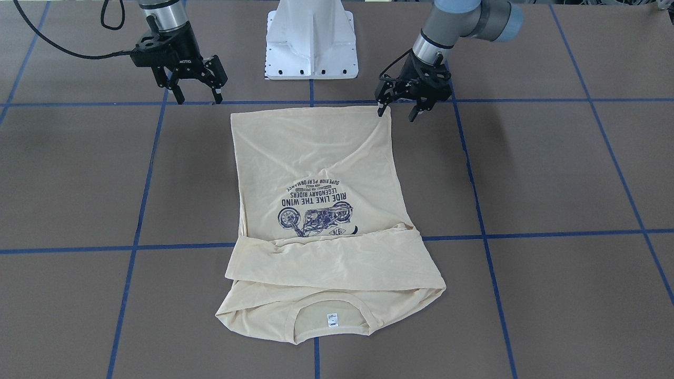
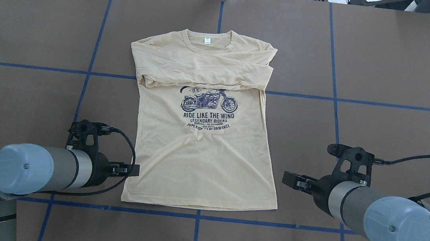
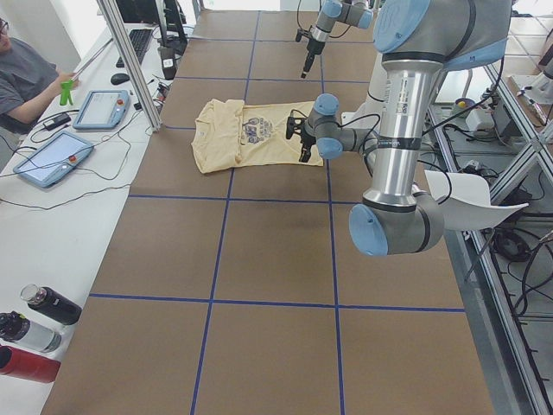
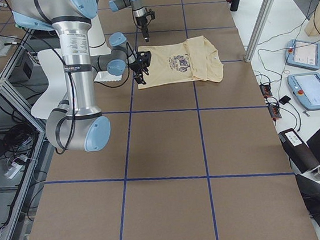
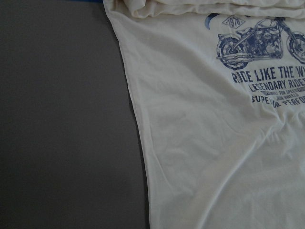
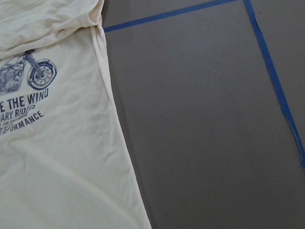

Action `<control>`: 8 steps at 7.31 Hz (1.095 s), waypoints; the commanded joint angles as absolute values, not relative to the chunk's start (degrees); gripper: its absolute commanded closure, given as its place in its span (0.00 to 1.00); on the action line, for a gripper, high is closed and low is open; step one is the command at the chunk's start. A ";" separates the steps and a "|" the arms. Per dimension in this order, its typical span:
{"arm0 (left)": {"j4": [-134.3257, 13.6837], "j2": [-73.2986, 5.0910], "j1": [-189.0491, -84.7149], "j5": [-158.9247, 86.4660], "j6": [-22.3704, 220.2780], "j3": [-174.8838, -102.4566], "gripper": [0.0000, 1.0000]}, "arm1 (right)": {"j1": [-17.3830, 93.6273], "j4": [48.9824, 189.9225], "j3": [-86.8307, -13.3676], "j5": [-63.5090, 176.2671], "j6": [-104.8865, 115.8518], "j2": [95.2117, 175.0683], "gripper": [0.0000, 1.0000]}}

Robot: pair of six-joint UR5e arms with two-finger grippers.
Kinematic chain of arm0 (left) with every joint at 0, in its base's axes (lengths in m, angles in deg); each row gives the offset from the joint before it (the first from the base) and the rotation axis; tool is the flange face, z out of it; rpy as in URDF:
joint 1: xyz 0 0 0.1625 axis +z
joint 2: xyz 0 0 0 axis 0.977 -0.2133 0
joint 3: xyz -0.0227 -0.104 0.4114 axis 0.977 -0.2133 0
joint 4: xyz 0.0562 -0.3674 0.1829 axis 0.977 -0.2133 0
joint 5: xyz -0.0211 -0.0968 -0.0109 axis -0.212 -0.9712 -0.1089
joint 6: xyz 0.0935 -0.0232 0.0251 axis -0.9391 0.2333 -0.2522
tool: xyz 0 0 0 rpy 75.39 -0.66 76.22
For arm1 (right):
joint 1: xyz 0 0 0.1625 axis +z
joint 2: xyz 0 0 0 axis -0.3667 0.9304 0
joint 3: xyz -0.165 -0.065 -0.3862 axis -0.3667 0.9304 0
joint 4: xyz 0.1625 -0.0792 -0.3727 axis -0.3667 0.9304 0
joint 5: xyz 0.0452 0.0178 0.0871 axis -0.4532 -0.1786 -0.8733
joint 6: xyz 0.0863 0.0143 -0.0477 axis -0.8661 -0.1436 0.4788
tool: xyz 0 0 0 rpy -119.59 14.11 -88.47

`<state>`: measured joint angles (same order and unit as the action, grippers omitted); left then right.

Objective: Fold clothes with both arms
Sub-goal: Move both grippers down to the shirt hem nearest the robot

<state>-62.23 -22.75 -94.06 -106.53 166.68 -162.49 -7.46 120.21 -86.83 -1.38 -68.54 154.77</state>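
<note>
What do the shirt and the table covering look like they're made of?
The pale cream-yellow long-sleeved shirt looks like thin knit cotton jersey, matte: it drapes in soft wrinkles, with a ribbed collar. The brown table covering looks like matte paper or card: flat, no sheen.

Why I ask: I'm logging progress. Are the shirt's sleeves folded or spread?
Folded: both sleeves lie across the shirt below the collar; rest spread flat.

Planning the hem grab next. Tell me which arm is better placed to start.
Left. The left tool, open, sits at a hem corner of the shirt; the right tool hangs clear of its corner.
</note>
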 commanded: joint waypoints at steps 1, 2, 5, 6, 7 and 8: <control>-62.17 -22.68 -91.84 -105.66 169.39 -161.96 0.36 | -8.15 120.31 -86.83 -0.76 -68.98 154.54 0.01; -62.17 -22.77 -90.79 -105.58 170.52 -161.09 0.38 | -8.32 120.31 -86.83 -0.67 -69.07 154.54 0.01; -62.17 -22.68 -89.20 -105.58 171.67 -160.82 0.41 | -8.67 120.31 -86.83 -0.23 -68.98 154.54 0.01; -62.17 -22.68 -88.77 -105.58 171.67 -160.73 0.44 | -8.94 120.31 -86.83 0.12 -69.07 154.54 0.01; -62.08 -22.68 -88.59 -105.58 171.67 -160.73 0.45 | -9.29 120.31 -86.83 0.30 -69.07 154.54 0.01; -62.08 -22.60 -88.50 -105.58 171.67 -160.64 0.46 | -9.47 120.31 -86.83 0.39 -69.16 154.54 0.01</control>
<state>-62.11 -22.66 -88.70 -105.58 171.67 -160.72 -9.16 120.31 -86.83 0.21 -69.08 154.54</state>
